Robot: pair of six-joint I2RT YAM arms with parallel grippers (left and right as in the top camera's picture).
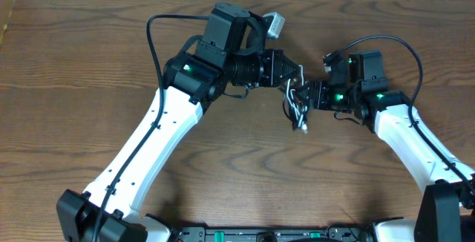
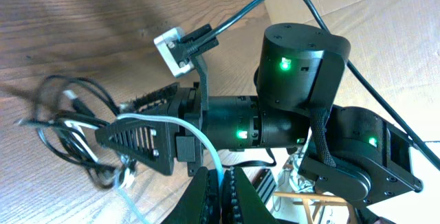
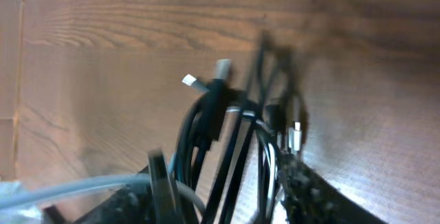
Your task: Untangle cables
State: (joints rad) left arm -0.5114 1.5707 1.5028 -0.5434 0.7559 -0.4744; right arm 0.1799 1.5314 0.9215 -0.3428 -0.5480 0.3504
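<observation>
Wooden counter [image 1: 89, 64], left end effector [image 2: 220, 181] pinched tight on white cable [image 2: 196, 133], right end effector [image 3: 216, 183] part-open, straddling tangled black cable [image 3: 206, 121]

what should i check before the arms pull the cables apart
1. left gripper shut on white cable: ok
2. right gripper astride black cable: ok
3. right gripper's hold firm: cannot tell
4. black and white separated: not ok, looped together
5. plugs outside the jaws: ok
6. loops lifted off table: cannot tell
</observation>
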